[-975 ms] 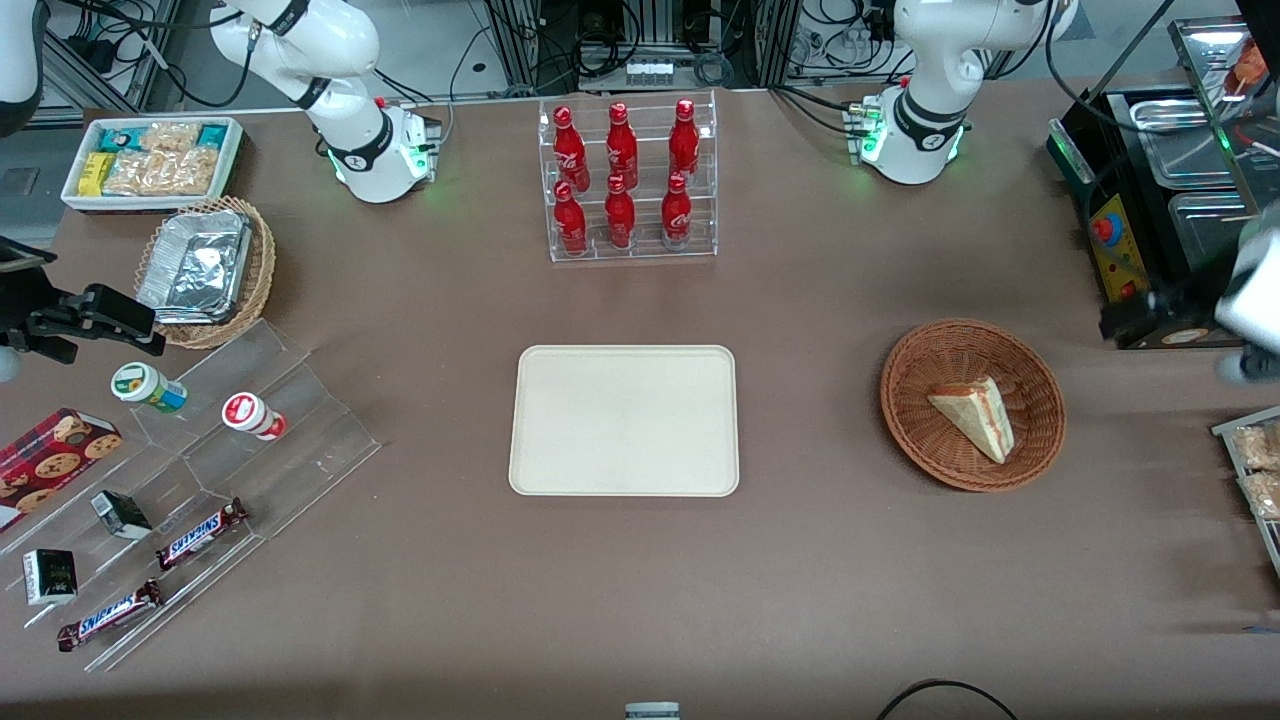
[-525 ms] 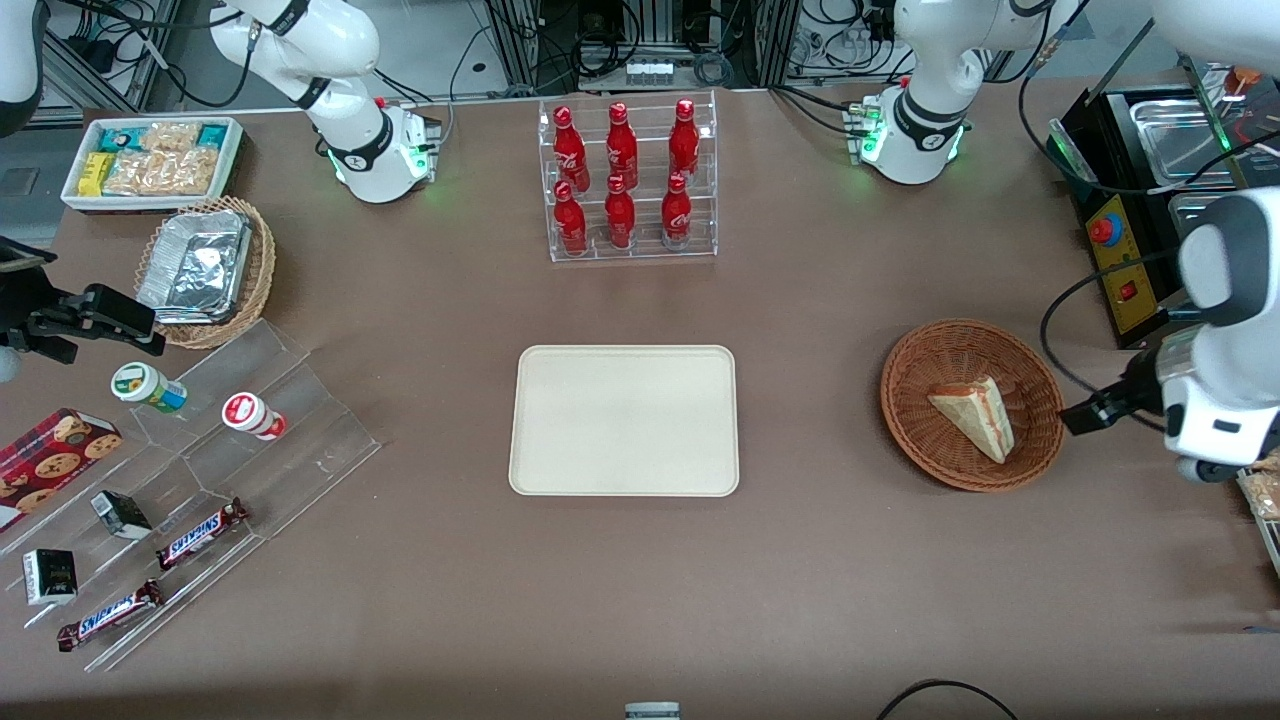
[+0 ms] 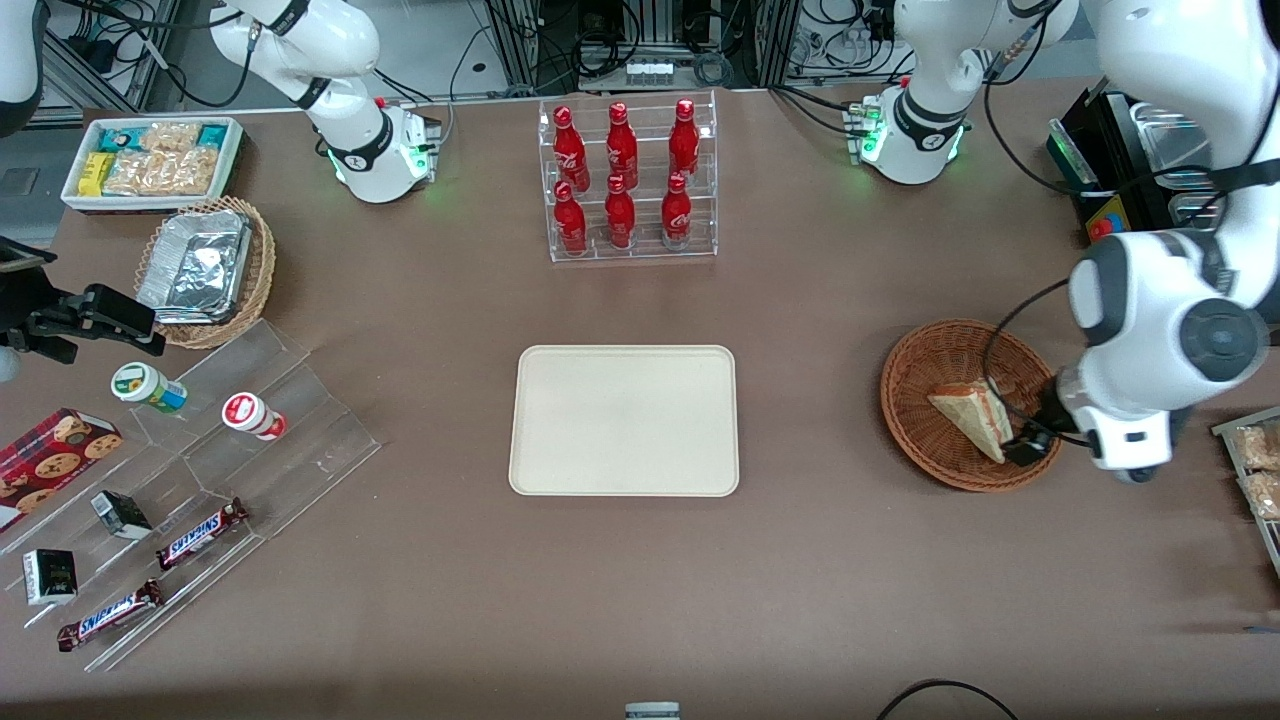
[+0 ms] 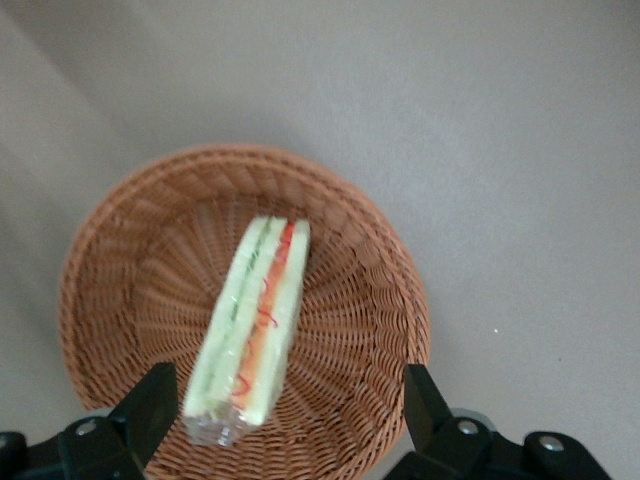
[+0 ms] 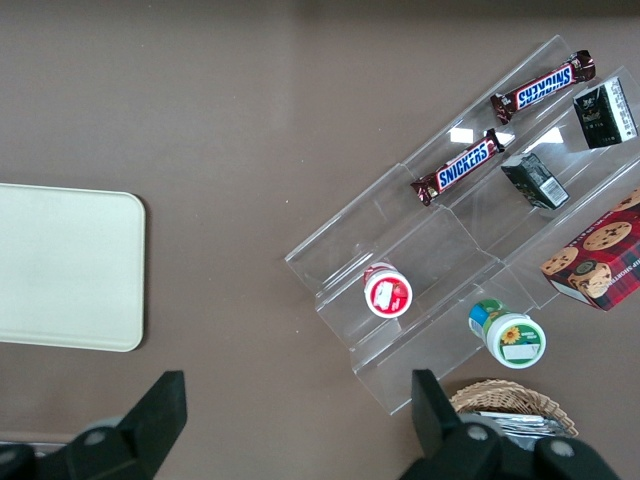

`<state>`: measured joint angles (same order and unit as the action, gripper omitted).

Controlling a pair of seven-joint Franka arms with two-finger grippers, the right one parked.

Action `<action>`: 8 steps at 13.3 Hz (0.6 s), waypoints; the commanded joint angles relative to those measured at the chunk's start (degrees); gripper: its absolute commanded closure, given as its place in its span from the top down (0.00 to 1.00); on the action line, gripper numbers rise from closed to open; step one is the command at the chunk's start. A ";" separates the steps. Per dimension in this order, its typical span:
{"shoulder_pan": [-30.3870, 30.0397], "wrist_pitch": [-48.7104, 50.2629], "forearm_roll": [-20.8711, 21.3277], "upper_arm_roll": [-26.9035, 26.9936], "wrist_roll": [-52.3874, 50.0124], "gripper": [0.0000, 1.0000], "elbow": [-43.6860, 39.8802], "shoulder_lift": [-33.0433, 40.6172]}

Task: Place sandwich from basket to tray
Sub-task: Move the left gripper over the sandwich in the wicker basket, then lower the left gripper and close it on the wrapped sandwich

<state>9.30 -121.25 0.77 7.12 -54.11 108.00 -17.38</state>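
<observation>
The sandwich (image 3: 973,414) is a pale triangular wedge lying in the round reddish-brown wicker basket (image 3: 938,352), toward the working arm's end of the table. In the left wrist view the sandwich (image 4: 255,322) shows its green and orange-red filling edge inside the basket (image 4: 365,300). My left gripper (image 3: 1030,446) hovers above the basket's rim beside the sandwich. It (image 4: 288,410) is open, its black fingers (image 4: 150,408) spread wide above the basket with the sandwich's wrapped end between them, untouched. The cream tray (image 3: 625,420) lies flat at the table's middle.
A clear rack of red bottles (image 3: 630,180) stands farther from the front camera than the tray. A stepped acrylic stand with snack bars and cups (image 3: 190,460), a foil-filled wicker basket (image 3: 205,270) and a white snack bin (image 3: 150,160) sit toward the parked arm's end. A black machine (image 3: 1120,230) stands near the working arm.
The left arm has swung in from the working arm's edge of the table toward the basket. Its gripper now hangs over the basket by the sandwich. The sandwich has not moved.
</observation>
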 commanded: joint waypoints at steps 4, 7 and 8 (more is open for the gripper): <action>0.98 -6.71 5.28 0.26 -2.23 1.00 11.42 3.40; 0.19 -10.31 5.38 0.44 -2.32 1.00 16.00 5.59; 0.19 -11.97 5.38 0.44 -2.32 1.00 17.75 5.95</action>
<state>9.66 -130.37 4.98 7.64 -55.33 120.92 -14.85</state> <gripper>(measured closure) 0.000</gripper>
